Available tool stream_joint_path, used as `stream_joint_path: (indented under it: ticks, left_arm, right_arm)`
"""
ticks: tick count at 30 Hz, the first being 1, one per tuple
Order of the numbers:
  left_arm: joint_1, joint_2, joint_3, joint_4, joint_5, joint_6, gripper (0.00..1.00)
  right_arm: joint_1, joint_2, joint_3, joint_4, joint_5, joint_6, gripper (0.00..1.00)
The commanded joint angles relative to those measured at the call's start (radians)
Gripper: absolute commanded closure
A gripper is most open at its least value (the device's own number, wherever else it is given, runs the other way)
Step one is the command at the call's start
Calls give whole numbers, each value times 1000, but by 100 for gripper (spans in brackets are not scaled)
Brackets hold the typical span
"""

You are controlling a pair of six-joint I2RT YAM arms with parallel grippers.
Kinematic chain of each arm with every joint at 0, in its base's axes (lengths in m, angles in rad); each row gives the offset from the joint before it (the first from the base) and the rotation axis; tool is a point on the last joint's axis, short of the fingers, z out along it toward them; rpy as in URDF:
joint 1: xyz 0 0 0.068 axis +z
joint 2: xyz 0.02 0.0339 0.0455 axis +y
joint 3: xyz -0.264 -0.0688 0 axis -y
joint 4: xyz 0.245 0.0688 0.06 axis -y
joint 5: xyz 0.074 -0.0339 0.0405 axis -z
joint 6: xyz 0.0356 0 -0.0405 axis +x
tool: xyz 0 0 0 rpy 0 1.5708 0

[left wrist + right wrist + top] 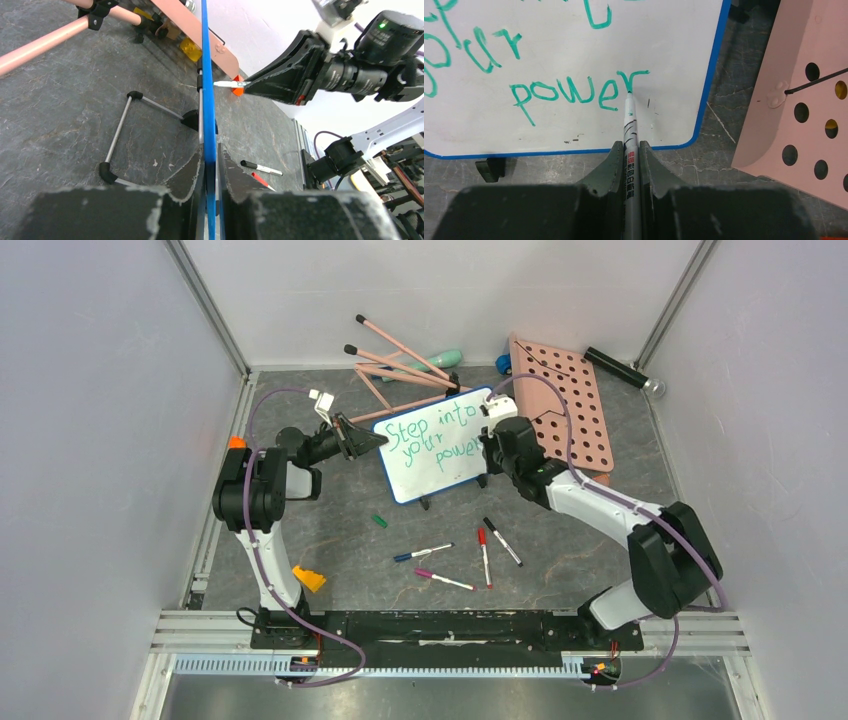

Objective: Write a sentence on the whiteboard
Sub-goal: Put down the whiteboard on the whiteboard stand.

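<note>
Whiteboard (437, 445) stands on the worktop (330, 530), one sentence (422, 432) in three green lines. My left tool (210, 175) clamps its 9 o'clock edge; my right tool (631, 150) clamps one marker (629, 122), tip touching. Four loose markers (485, 556) lie at 6 o'clock.

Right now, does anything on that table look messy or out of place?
Yes: the whiteboard sits askew, four markers lie scattered in front of it, a green cap lies alone, and pink rods lie heaped at the back.
</note>
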Motion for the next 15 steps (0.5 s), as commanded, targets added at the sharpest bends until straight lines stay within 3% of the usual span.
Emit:
stream_joint_path:
  ticks: [1, 9, 10, 11, 15]
  left_arm:
    - [3, -2, 21, 74, 21, 2, 76]
    - [36, -61, -46, 74, -10, 37, 46]
    - [39, -67, -52, 74, -12, 41, 18]
    - [41, -72, -56, 74, -11, 41, 1]
    - [60, -120, -99, 74, -37, 49, 0]
  right_arm:
    - [-4, -100, -3, 17, -10, -1, 100]
    - [-3, -231, -73, 25, 31, 7, 100]
    - [-4, -251, -82, 29, 34, 9, 100]
    - [-5, -261, -90, 28, 36, 9, 100]
    - [-4, -296, -102, 5, 39, 8, 100]
